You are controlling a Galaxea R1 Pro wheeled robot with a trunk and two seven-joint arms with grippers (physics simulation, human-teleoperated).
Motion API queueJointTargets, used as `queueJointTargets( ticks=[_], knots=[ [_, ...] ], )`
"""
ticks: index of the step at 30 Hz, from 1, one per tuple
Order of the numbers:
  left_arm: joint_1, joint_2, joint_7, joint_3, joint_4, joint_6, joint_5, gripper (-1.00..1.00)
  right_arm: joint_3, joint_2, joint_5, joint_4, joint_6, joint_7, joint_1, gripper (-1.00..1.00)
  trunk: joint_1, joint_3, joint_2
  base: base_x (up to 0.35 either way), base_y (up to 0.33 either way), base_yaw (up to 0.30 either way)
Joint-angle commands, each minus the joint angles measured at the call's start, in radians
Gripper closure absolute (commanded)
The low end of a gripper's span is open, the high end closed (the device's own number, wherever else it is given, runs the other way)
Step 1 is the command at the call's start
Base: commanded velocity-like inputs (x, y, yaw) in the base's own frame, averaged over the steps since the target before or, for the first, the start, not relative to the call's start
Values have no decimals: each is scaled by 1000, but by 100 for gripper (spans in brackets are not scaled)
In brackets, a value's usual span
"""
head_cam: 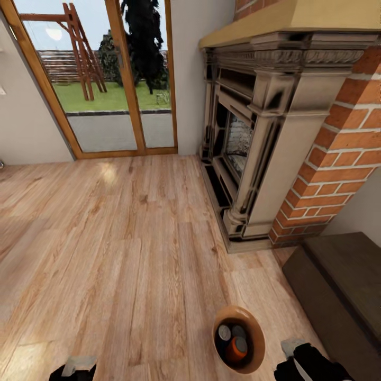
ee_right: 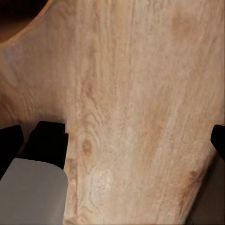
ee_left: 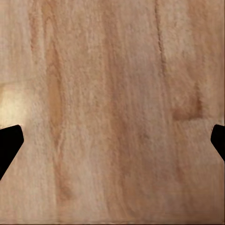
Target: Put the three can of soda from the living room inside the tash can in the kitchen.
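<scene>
- The bin point(head_cam: 257, 338) sits at the bottom of the head view, right of centre, over the wood floor point(head_cam: 121, 254). Tan-brown rim and inside; the outer wall barely shows from up here.
- Inside it are the cans point(head_cam: 234, 342), packed together. I count three grey tops; the nearest can point(head_cam: 238, 349) is orange, and the other two are too dark down in there to call a colour.
- No readable label or writing on the cans or the bin, too small and shadowed.
- Right hand point(ee_right: 112, 138): both black tips sit at opposite edges of its wrist view, so it's spread wide with just floor between them. A curved brown bit of the bin's rim point(ee_right: 21, 21) shows in one corner of that view. In the head view the right arm point(head_cam: 307, 362) is just beside the bin.
- Left hand point(ee_left: 112, 140): same deal, tips far apart at the frame edges, wide and holding nothing, only planks under it. The left arm point(head_cam: 74, 368) is at the bottom left of the head view, well apart from the bin.
- Room to move: a big stretch of bare floor runs ahead and to the left, up to the glass doors point(head_cam: 106, 79) with wood frames; there are two panes, with grass and a wooden frame thing outside.
- One brick fireplace point(head_cam: 275, 143) on the right, its base jutting onto the floor.
- One dark low block point(head_cam: 338, 286) at the right edge, near the bin.
</scene>
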Motion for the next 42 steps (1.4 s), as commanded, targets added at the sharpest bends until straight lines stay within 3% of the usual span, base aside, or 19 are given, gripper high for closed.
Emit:
queueJointTargets(
  ticks=[1, 4, 6, 8, 10, 14, 15, 19, 23, 28, 30, 36, 42],
  knots=[
    [15, 0, 0, 0, 0, -16, 0, -100, -3, 0, 0, 1, -20, -2, 11, -100, -4, 3, 7, 0, 0, 0],
    [82, 1, 0, 0, 1, -106, 0, -100, -13, -1, -1, 7, -113, -8, 69, -100, -15, 13, 28, 0, 0, 0],
    [125, 1, 0, 1, 20, -208, 1, -100, -17, -1, -2, 9, -203, -11, 127, -100, -23, 19, 42, 0, 0, 0],
    [139, 2, 0, 2, 37, -267, 2, -100, -19, 0, -3, 10, -257, -12, 157, -100, -31, 25, 56, 0, 0, 0],
    [179, 1, 1, 2, 71, -404, 3, -100, -21, 2, -6, 33, -380, -12, 214, -100, -38, 32, 70, 0, 0, 0],
    [225, 1, 1, 3, 78, -482, 4, -100, -24, 6, -22, 110, -481, -12, 232, -100, -54, 44, 98, 0, 0, 0],
    [241, 0, 1, 3, 79, -511, 6, -100, -25, 4, -31, 145, -543, -12, 235, -100, -58, 47, 105, 0, 0, 0],
    [268, 0, 1, 4, 85, -594, 5, -100, -26, 3, -49, 226, -669, -12, 238, -100, -73, 60, 133, 0, 0, 0],
    [302, 0, 2, 5, 89, -676, 7, -100, -26, 2, -56, 274, -733, -11, 240, -100, -88, 72, 161, 0, 0, 0],
    [317, -1, 2, 5, 90, -704, 30, -100, -27, 4, -58, 309, -807, -12, 240, -100, -107, 88, 196, 0, 0, 0],
    [323, -1, 1, 4, 91, -714, 65, -100, -27, 4, -68, 350, -865, -12, 240, -100, -115, 94, 210, 0, 0, 0],
    [325, -2, 1, 3, 130, -709, 79, -100, -27, 3, -133, 379, -893, -12, 243, -100, -138, 113, 252, 0, 0, 0],
    [327, -6, 1, 2, 149, -714, 82, -100, -26, 6, -144, 382, -912, -11, 263, -100, -161, 132, 294, 0, 0, 0]
  ],
)
